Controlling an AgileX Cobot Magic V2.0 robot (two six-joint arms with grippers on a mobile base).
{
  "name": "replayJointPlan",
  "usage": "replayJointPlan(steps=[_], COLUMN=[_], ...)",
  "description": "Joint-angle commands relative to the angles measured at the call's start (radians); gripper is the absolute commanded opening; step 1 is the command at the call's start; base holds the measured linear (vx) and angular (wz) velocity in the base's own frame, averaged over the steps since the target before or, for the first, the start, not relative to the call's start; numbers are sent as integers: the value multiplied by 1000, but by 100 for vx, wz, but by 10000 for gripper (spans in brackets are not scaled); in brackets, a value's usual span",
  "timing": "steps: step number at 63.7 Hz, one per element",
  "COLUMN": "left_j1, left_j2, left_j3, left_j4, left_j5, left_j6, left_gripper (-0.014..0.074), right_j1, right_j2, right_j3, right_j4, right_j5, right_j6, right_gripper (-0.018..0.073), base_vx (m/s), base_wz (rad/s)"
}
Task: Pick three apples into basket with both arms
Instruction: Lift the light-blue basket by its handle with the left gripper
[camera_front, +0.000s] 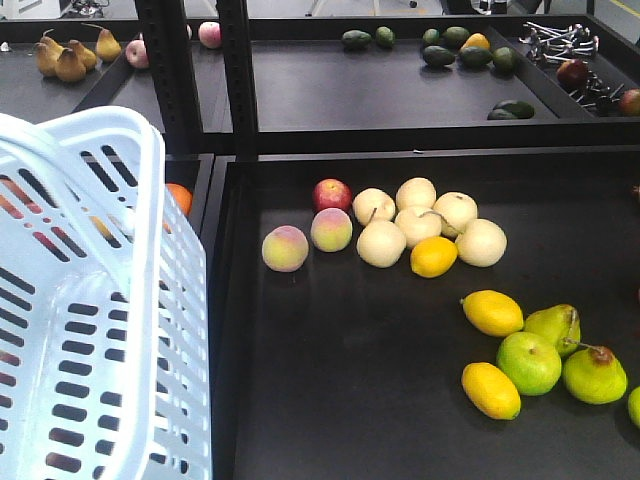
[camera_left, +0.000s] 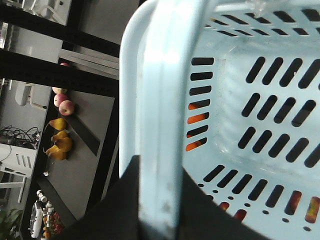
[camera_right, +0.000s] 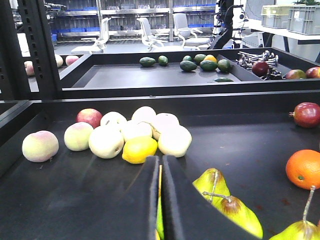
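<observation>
Pale blue-white plastic fills the left of the front view: the basket (camera_front: 150, 260) hangs tilted beside the black tray (camera_front: 330, 400), with its slotted wall towards us. From the left wrist we see the left gripper (camera_left: 159, 200) clamped tight on the handle (camera_left: 167, 100), with a black finger (camera_left: 115, 210) pressed to each side of the strap. The basket's slotted inside opens to the right of the handle, and we make out orange and red only through the slots. From the right wrist, the right gripper (camera_right: 160, 161) sits low over the tray. Its fingers are pressed together but for a hairline gap and have hold of nothing. Green pears (camera_right: 237, 212) lie just beyond and beneath it. One apple (camera_front: 332, 194) lies on the tray at the far left of the fruit cluster, just behind a peach (camera_front: 331, 229) and beside the pale pears (camera_front: 381, 243), well apart from the basket. A lemon (camera_front: 433, 256) touches the near side of the cluster. To the right we see an orange (camera_right: 304, 169) and, near the tray's far wall, a dark-red fruit (camera_right: 306, 114); we cannot tell if it is an apple.
</observation>
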Motion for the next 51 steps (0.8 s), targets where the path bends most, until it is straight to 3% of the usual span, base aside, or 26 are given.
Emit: replayJointPlan(steps=[1,51], left_j1=[-5,-5], left_j2=[-31,-39], left_j3=[-29,-25], left_j4=[35,35], left_j5=[-64,-55], left_j6=[-5,-5], left_gripper=[-6,-6], right_j1=[-4,-4], right_j2=[-7,-7], right_j3=[12,12], right_j4=[-1,-1], right_j5=[-76,-76], right_j6=[-7,-7], right_gripper=[-9,-9], base_vx=[0,0], base_wz=[0,0])
